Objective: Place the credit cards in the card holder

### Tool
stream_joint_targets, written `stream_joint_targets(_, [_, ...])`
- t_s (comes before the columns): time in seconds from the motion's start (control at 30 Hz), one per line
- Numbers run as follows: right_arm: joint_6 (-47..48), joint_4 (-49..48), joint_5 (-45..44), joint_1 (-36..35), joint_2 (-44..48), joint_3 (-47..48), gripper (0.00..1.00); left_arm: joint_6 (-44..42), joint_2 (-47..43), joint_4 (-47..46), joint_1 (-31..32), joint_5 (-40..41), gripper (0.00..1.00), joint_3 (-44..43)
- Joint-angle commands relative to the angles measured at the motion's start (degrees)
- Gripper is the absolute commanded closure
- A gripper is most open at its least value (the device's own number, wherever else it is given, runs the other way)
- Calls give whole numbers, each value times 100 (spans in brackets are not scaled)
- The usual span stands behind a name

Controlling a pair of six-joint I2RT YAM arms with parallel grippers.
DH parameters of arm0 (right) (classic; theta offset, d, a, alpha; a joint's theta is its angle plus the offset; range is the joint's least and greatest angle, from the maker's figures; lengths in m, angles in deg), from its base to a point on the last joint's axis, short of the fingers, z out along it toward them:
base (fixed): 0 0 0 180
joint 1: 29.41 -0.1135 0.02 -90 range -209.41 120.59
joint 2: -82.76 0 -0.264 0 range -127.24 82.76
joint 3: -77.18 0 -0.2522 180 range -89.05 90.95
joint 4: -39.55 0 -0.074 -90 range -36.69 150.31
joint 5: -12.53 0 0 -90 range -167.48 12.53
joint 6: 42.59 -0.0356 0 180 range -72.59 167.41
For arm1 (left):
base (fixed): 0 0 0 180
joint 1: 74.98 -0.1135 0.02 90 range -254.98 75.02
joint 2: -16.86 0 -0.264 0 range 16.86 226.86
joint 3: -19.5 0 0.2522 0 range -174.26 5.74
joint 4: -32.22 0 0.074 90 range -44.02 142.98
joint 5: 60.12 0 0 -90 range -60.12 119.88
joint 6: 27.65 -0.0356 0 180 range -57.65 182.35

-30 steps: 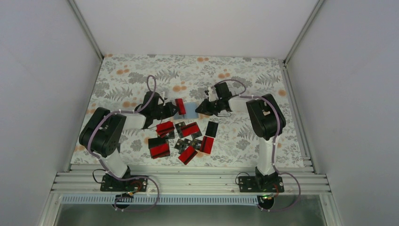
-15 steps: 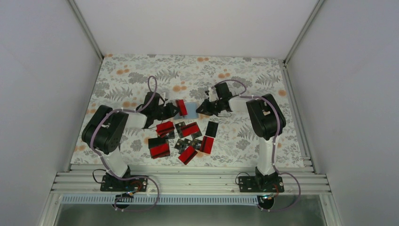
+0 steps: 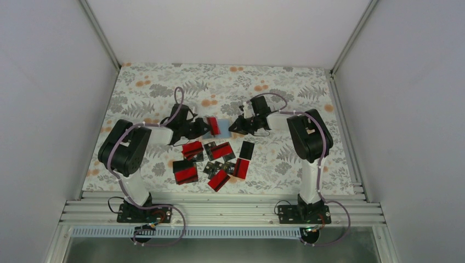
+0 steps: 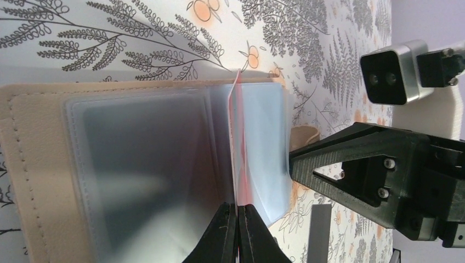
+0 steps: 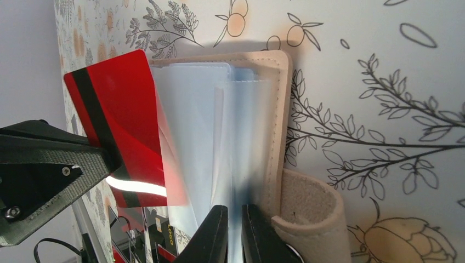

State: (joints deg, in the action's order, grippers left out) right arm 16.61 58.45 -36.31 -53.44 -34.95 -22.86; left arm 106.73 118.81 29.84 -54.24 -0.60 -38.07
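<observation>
The tan card holder (image 3: 224, 128) lies open on the floral cloth, its pale clear sleeves (image 4: 148, 153) facing up. My left gripper (image 4: 239, 211) is shut on a red credit card with a black stripe (image 5: 118, 126). In the left wrist view that card (image 4: 237, 137) stands on edge among the sleeves. My right gripper (image 5: 234, 219) is shut on a clear sleeve at the holder's right side, next to the tan rim (image 5: 281, 109) and the curled snap strap (image 5: 315, 219). From above, the two grippers (image 3: 204, 127) (image 3: 234, 126) face each other across the holder.
Several loose red-and-black credit cards (image 3: 215, 159) lie scattered on the cloth just in front of the holder, between the two arms. White walls enclose the table on the left, back and right.
My left gripper has carried the red card very slightly to the right, over the holder. The right gripper's jaws have narrowed on the sleeve.
</observation>
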Motion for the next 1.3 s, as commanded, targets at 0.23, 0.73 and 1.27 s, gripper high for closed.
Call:
stream_joint_targets(0.23, [66,72,13,15,-170,-15,91,-198,271,938,-34,-243,98,-424])
stream_joint_targets(0.73, [143,151,93,7,-177,60,91,-522,592,1098,-119,-608,98,-663])
stream_joint_targets(1.27, [189,222,122,17,-228,163,91,-899,1008,1386,-88,-898,97,-1067])
